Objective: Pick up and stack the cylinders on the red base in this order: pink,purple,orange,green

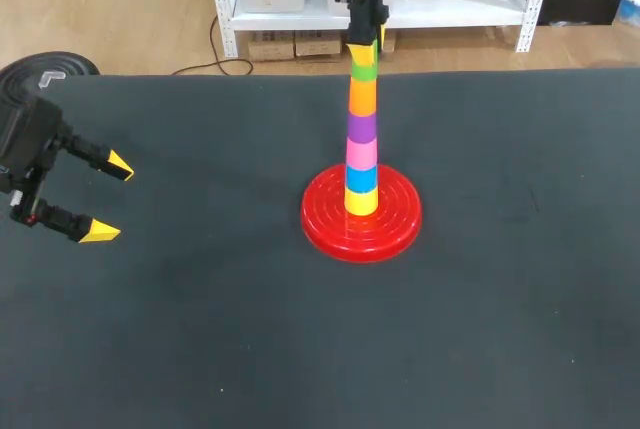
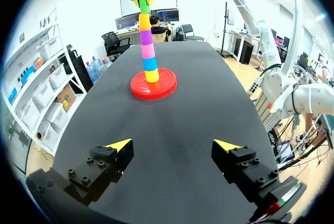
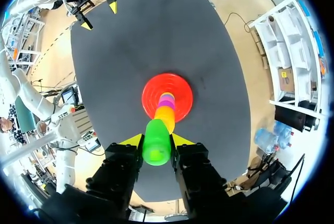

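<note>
Right gripper (image 3: 156,141) pinches the green cylinder (image 1: 363,71) from both sides at the top of the stack. Left gripper (image 1: 110,199) hangs with fingers spread near the tabletop's (image 1: 200,349) left edge. At the tabletop's middle the red base (image 1: 325,224) carries an upright stack: yellow (image 1: 361,200), blue (image 1: 361,178), pink (image 1: 361,154), purple (image 1: 361,127), orange (image 1: 362,97), then green.

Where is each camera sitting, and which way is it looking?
Head view: above and behind the robot, looking down at the table; left gripper at the side, right gripper atop the tower.
Left wrist view: on the left arm, facing across the table to the tower; left gripper shows, open.
Right wrist view: on the right arm, looking down the tower; right gripper holds the green cylinder.
All three share the red base.
</note>
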Robot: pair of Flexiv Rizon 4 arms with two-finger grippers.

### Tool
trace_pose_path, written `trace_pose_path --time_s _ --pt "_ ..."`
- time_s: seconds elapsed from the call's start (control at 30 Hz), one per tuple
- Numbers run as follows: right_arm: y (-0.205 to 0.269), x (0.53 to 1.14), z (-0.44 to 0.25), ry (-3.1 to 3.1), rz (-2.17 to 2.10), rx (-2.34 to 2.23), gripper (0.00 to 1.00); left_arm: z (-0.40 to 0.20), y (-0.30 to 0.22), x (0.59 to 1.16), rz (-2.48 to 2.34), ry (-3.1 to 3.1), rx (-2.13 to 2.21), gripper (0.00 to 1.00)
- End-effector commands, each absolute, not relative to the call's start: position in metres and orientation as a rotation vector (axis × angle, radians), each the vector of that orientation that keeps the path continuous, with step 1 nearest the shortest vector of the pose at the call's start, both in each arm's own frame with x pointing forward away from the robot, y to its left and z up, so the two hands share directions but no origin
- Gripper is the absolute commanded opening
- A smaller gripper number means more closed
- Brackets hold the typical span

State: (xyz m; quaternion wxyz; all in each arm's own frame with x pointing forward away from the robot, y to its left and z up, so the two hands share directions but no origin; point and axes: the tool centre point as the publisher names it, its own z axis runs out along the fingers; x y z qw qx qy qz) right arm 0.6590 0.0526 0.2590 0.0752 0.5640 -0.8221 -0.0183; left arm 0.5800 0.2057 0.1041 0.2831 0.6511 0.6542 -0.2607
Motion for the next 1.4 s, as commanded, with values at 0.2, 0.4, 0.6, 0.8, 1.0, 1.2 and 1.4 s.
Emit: trace_pose_path --time_s 0.2,0.4,0.6,0.8,1.0,1.2,1.4 --pt "0.054 0.657 0.255 -2.455 -0.054 1.7 0.0 0.103 0.206 0.58 -0.696 1.747 1.742 1.0" --pt "0.055 0.66 0.257 -2.458 -0.034 1.706 0.0 0.103 0.206 0.58 -0.696 1.747 1.742 1.0" --pt "0.054 0.662 0.259 -2.471 -0.024 1.706 0.0 0.103 0.206 0.58 -0.696 1.747 1.742 1.0" --pt "0.053 0.663 0.262 -2.484 -0.023 1.711 0.0 0.103 0.206 0.58 -0.696 1.747 1.742 1.0" --pt "0.054 0.663 0.266 -2.479 -0.02 1.713 0.0 0.103 0.206 0.58 -0.696 1.747 1.742 1.0" --pt "0.051 0.661 0.265 -2.479 -0.039 1.691 0.0 0.103 0.206 0.58 -0.696 1.747 1.742 1.0" --pt "0.051 0.662 0.256 -2.473 -0.063 1.682 0.0 0.103 0.206 0.58 -0.696 1.747 1.742 1.0"
